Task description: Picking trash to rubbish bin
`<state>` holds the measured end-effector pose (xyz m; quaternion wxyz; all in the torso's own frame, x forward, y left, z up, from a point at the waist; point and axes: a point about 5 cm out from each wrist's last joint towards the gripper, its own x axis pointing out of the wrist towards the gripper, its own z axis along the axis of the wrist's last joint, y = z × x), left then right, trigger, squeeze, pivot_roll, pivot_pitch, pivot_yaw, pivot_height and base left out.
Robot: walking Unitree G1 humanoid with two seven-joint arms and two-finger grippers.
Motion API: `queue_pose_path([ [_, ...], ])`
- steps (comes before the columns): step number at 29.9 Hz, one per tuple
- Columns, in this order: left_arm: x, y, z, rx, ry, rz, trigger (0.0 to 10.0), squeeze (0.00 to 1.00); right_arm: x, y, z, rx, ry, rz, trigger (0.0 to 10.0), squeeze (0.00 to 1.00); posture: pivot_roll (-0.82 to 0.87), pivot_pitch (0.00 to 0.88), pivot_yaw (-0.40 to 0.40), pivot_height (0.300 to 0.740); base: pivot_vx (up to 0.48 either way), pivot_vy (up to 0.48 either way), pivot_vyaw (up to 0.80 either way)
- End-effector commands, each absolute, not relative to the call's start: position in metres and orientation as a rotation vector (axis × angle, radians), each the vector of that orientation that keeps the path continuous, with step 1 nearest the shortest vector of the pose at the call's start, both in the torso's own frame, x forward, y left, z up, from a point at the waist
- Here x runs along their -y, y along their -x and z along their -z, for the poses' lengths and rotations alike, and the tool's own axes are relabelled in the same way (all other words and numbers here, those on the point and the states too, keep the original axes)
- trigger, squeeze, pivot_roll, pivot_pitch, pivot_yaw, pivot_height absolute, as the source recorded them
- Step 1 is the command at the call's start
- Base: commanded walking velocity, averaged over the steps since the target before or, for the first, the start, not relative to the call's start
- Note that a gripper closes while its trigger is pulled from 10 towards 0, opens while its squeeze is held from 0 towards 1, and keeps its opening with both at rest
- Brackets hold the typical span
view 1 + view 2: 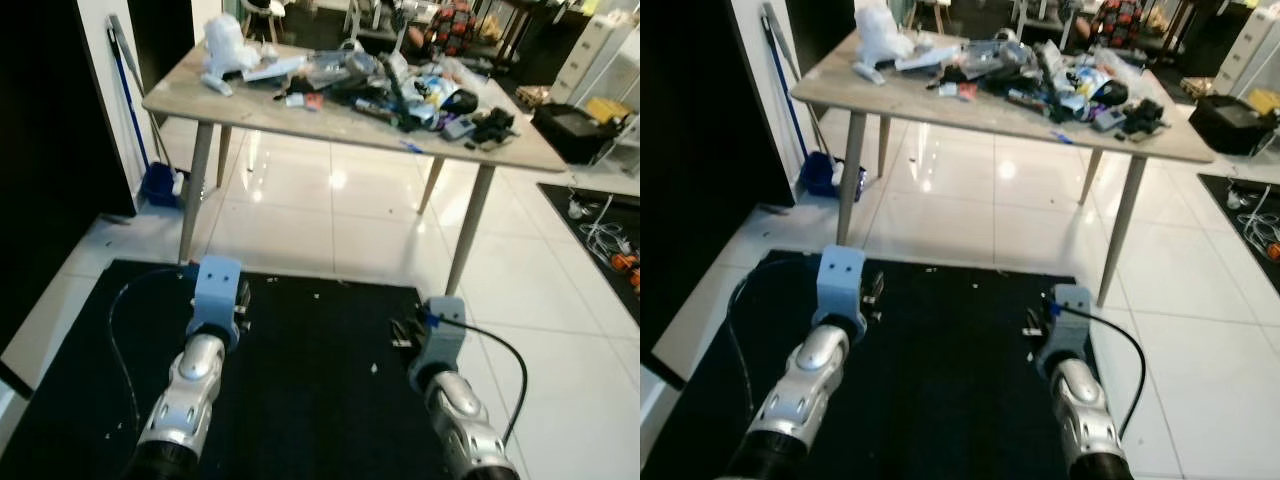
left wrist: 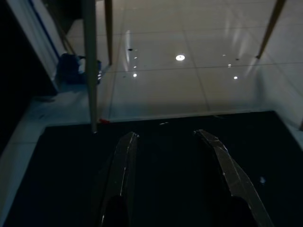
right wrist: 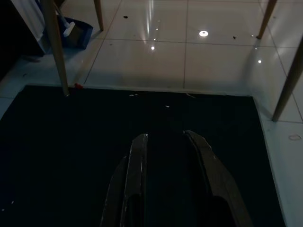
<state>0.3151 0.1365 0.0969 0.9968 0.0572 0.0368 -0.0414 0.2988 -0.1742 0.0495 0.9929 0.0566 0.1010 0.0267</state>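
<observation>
Left tool [image 2: 163, 137] and right tool [image 3: 165, 137], both parted and empty, above black mat [image 1: 310, 350]; head views add cluttered worktop [image 1: 250, 105].

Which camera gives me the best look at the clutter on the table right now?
The left eye view: the clutter spreads across the table top, seen from above. The right eye view shows the same pile, slightly cropped at the top. Both wrist views show just the table's legs above the black mat, no tabletop.
</observation>
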Motion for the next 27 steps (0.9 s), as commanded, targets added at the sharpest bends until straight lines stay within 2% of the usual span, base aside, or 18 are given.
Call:
queue_pose_path([
  [1, -0.1339, -0.3135, -0.0917, -0.093, -0.115, 0.095, 10.0, 0.0, 0.181, -0.2961, -0.0467, -0.216, -0.105, -0.034, 10.0, 0.0, -0.05, 0.086, -0.088, 0.74, 0.285, 0.0, 0.0],
  [23, -0.1324, -0.3144, -0.0926, -0.089, -0.114, 0.101, 10.0, 0.0, 0.1782, -0.2959, -0.047, -0.21, -0.122, -0.041, 10.0, 0.0, -0.04, 0.083, -0.086, 0.74, 0.287, 0.0, 0.0],
  [27, -0.1319, -0.3145, -0.0926, -0.089, -0.114, 0.104, 10.0, 0.0, 0.1793, -0.296, -0.048, -0.203, -0.127, -0.039, 10.0, 0.0, -0.04, 0.084, -0.086, 0.74, 0.285, 0.0, -0.74],
])
